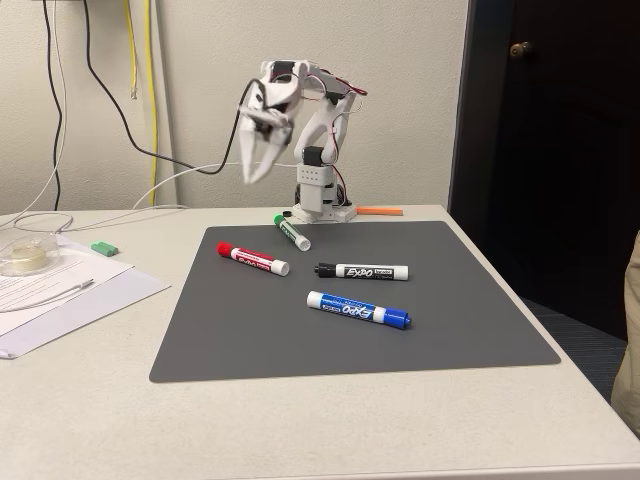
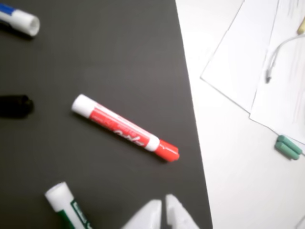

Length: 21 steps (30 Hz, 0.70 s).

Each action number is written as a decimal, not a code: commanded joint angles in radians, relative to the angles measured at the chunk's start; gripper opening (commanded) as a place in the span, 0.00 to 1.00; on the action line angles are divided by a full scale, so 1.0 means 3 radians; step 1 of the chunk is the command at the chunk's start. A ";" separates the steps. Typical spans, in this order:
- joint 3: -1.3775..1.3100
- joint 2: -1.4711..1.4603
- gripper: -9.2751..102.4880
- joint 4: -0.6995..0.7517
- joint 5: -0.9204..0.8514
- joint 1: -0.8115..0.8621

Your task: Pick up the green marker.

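Note:
The green marker lies on the dark grey mat near its far edge, just in front of the arm's base, green cap pointing away. Its white end and green label peek in at the bottom left of the wrist view. My gripper hangs in the air well above the mat, left of the marker, blurred by motion. Seen from the wrist, its white fingertips stand almost together with nothing between them, just to the right of the green marker.
A red marker, a black marker and a blue marker also lie on the mat. Papers, a small green block and a tape roll sit left of it.

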 commanded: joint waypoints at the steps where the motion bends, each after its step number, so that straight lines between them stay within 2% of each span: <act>1: -0.0082 -0.0107 0.08 0.0302 -0.0164 -0.0015; 4: 0.0128 -0.0107 0.08 0.0337 -0.0251 0.0000; 7: 0.0496 -0.0015 0.08 0.0153 -0.0297 0.0046; 13: 0.1033 0.0118 0.08 -0.0031 -0.0112 -0.0026; 21: 0.1621 0.0670 0.10 -0.0015 -0.0097 -0.0143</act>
